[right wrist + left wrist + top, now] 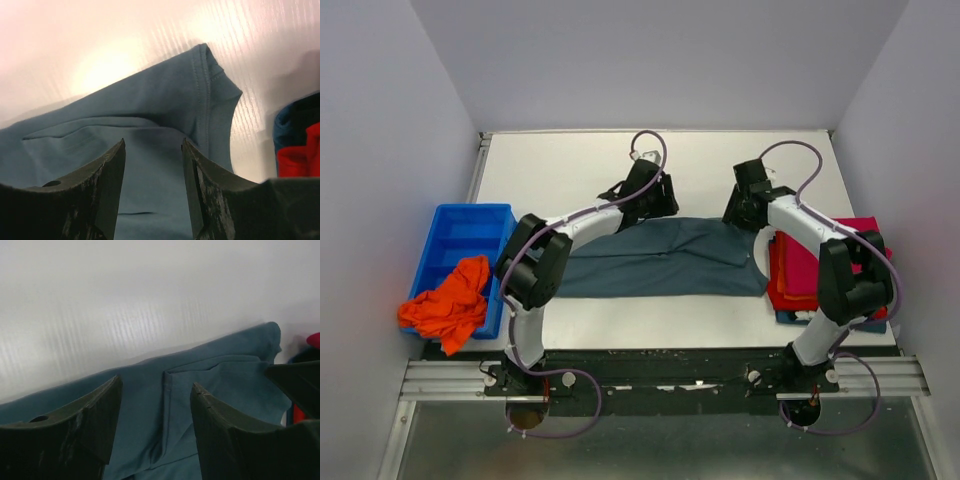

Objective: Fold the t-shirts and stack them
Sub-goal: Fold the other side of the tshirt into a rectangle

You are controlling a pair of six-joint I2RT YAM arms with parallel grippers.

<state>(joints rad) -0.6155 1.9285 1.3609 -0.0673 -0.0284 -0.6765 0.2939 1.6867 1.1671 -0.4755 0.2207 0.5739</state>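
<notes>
While fingers (90,410) gape wide: left gripper (156,382) and right gripper (153,142) empty above slate grey-blue cloth t-shirt (660,260)
Far edge: uneven pinches could skew the fold

A spread t-shirt (660,258) lay across the middle of the table (570,170). At the left edge stood a bin (460,235) (a crumpled t-shirt (448,305) draped over its near rim). A stack of folded t-shirts (815,272) sat just right of the spread one.

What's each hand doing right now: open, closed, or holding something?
Left hand: open, holding nothing, poised over the grey-blue t-shirt.
Right hand: open, holding nothing, poised over the same shirt.
</notes>
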